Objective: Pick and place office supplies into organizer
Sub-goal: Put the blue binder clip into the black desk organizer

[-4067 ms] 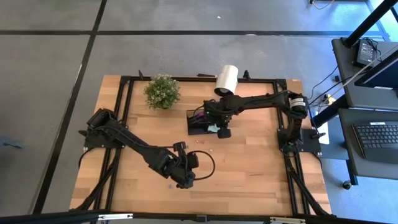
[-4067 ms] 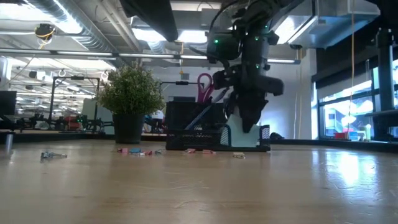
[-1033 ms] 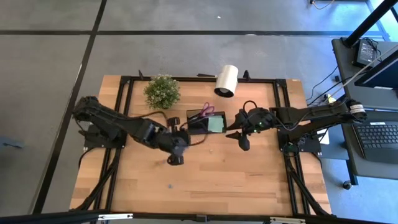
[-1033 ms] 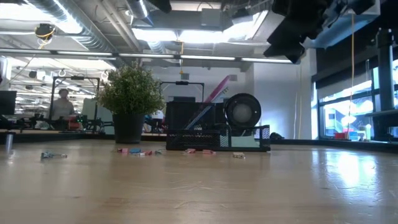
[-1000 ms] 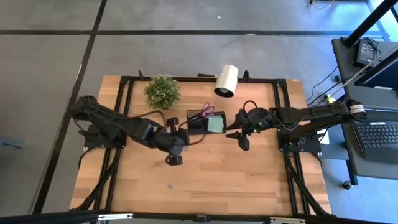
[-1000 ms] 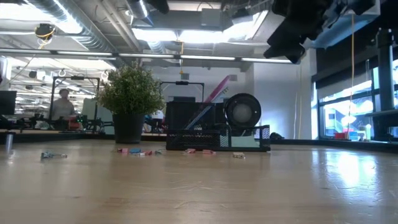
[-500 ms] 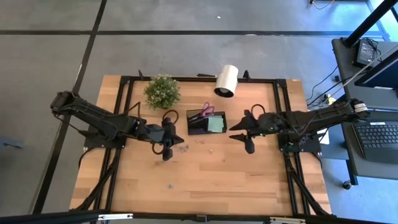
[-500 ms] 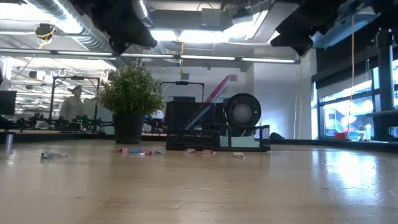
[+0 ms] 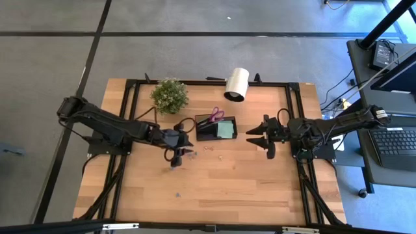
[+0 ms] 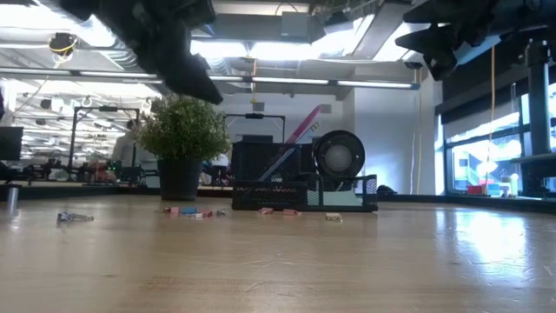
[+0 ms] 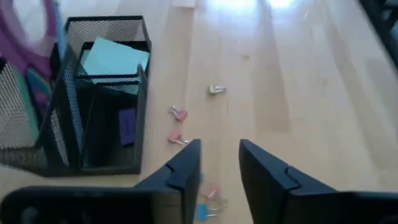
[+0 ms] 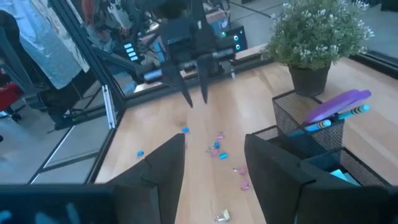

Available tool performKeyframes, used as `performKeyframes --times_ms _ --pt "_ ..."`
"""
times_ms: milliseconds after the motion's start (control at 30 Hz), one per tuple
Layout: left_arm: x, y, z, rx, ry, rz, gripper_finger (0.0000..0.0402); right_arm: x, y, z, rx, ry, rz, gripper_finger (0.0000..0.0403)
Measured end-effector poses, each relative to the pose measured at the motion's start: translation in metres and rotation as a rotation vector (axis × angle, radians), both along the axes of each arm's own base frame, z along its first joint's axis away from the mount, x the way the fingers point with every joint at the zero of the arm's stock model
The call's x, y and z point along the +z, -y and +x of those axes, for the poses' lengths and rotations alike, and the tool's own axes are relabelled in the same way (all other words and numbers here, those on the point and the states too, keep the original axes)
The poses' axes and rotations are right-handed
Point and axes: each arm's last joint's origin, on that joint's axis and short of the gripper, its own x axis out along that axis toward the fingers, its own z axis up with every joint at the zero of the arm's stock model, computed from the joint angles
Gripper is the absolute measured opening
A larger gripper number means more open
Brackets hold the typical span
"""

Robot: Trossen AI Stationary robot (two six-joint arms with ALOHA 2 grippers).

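The black mesh organizer [image 9: 207, 134] stands at the table's far middle. Purple-handled scissors [image 9: 212, 117] stick up out of its taller compartment. A light green sticky-note pad [image 11: 114, 59] and a tiny purple piece [image 11: 126, 126] lie in its lower parts. Small clips [image 11: 178, 114] lie loose on the wood in front of it. My left gripper [image 11: 219, 163] hovers open above the clips, left of the organizer [image 11: 93, 106], with nothing between its fingers. My right gripper [image 9: 260, 142] stands open to the organizer's right, raised off the table.
A potted plant [image 9: 169, 95] stands far left of the organizer and a white lamp [image 9: 236, 84] lies behind it. More clips [image 12: 217, 149] are scattered toward the near left, one apart [image 9: 177, 193]. The black frame rails [image 9: 128, 123] run along the table's sides.
My left gripper has moved toward the table's far side and shifted a little toward the table's left edge; it now shows in the low view. My right gripper has drawn back toward the table's right edge, away from the organizer.
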Motion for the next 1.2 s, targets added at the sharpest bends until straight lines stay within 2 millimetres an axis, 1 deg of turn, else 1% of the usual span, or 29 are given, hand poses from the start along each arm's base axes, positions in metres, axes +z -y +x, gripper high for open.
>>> performKeyframes --times_ms 67,133,300,467,633,767,900,1200 --pt "-0.006 0.000 0.002 -0.028 -0.025 0.067 0.0119 0.000 0.000 0.000 -0.003 -0.001 0.003 0.0171" --pt "-0.012 0.000 0.006 -0.053 -0.044 0.098 0.0128 0.000 0.000 0.000 -0.003 -0.002 0.004 0.0171" --pt "-0.033 0.001 0.014 -0.014 -0.118 0.073 0.0131 0.000 0.000 0.000 -0.003 -0.002 0.005 0.0171" --pt "-0.050 0.004 0.029 0.023 -0.155 0.043 0.0132 -0.001 0.000 0.000 -0.003 -0.008 0.003 0.0171" --pt "-0.062 0.007 0.045 0.054 -0.194 0.015 0.0134 -0.001 0.001 0.000 -0.015 -0.014 -0.002 0.0171" --pt "-0.070 0.008 0.053 0.061 -0.268 0.028 0.0135 -0.002 0.001 0.000 -0.016 -0.021 -0.004 0.0171" --pt "-0.080 0.007 0.057 0.073 -0.358 0.056 0.0135 -0.003 0.001 0.000 -0.016 -0.032 -0.007 0.0171" --pt "-0.090 0.009 0.064 0.097 -0.408 0.053 0.0136 -0.006 0.001 -0.001 -0.020 -0.056 -0.008 0.0171"
